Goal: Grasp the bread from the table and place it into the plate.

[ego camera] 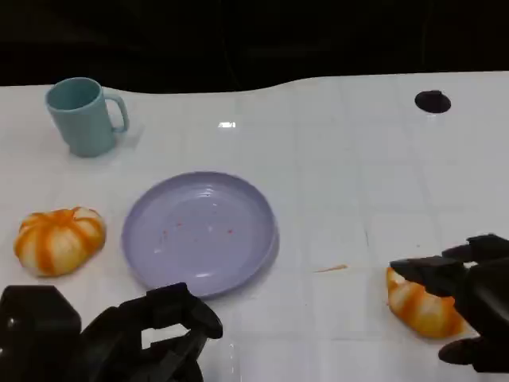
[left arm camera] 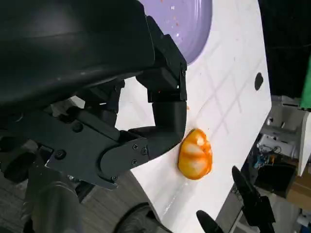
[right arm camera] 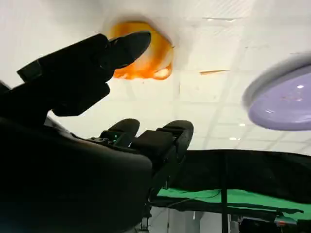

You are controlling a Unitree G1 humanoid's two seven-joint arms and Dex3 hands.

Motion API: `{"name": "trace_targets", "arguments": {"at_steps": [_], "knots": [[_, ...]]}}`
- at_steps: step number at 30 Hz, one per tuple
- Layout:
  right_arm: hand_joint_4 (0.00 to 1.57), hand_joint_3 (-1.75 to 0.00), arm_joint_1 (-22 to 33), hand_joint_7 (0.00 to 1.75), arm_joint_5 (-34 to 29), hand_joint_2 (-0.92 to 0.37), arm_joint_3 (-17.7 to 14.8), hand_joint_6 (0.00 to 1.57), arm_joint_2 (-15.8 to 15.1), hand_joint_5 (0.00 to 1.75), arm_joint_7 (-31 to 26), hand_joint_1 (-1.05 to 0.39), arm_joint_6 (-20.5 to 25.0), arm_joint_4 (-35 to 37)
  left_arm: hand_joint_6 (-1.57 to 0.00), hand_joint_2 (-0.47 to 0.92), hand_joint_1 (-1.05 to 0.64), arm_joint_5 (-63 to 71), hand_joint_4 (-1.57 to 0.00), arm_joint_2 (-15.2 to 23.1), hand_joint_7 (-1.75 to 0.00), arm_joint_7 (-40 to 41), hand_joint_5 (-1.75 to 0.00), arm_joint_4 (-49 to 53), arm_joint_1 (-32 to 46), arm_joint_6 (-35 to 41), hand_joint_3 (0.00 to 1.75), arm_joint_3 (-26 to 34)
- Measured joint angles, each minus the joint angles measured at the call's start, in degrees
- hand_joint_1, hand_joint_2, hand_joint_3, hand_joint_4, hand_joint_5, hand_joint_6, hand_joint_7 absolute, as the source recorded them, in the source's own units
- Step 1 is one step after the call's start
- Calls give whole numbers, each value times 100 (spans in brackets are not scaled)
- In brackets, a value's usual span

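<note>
A lilac plate (ego camera: 199, 231) lies mid-table, with nothing on it but crumbs. One orange-striped bread roll (ego camera: 60, 239) sits to its left. A second roll (ego camera: 421, 306) lies at the near right, and my right hand (ego camera: 469, 298) brackets it: one finger reaches over its far side and another curls at its near side, without closing on it. In the right wrist view a finger (right arm camera: 82, 73) stretches across that roll (right arm camera: 146, 53), with the plate (right arm camera: 282, 97) beyond. My left hand (ego camera: 151, 334) hangs low before the plate with loosely bent fingers, holding nothing.
A pale blue mug (ego camera: 83, 115) stands at the far left. A small black disc (ego camera: 432, 101) lies at the far right. The table's back edge meets darkness behind. The left wrist view shows the right-side roll (left arm camera: 195, 154) near the table's front edge.
</note>
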Motion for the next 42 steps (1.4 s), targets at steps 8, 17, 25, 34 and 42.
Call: {"name": "trace_targets", "arguments": {"at_steps": [8,17,25,34,42], "knots": [[15,-1,-400,0,-405,-71,219,40,-176,39,123,-25,-78,645,-60,79,-33,0,-69,-53,-144,8,-175,-10,-26,90,79,-8],[19,-1,-895,1,-530,-74,594,41,-179,33,44,-32,-15,1630,-61,78,-33,-1,-69,-73,-146,8,-175,-30,-25,106,81,-3],[29,-1,-1357,1,-598,-80,919,44,-133,20,-208,-36,127,2481,-61,78,-34,2,-70,-80,-146,15,-175,-73,-22,126,81,-14],[34,-2,-1995,0,-597,-86,1366,46,2,11,-762,-36,188,3707,-62,78,-34,2,-69,-102,-145,79,-175,-128,-15,207,82,-16],[55,-2,-2628,6,-341,-92,1556,65,146,12,-1003,-34,261,4599,-63,77,-34,2,-70,-115,-145,119,-175,-178,-8,244,83,-27]]}}
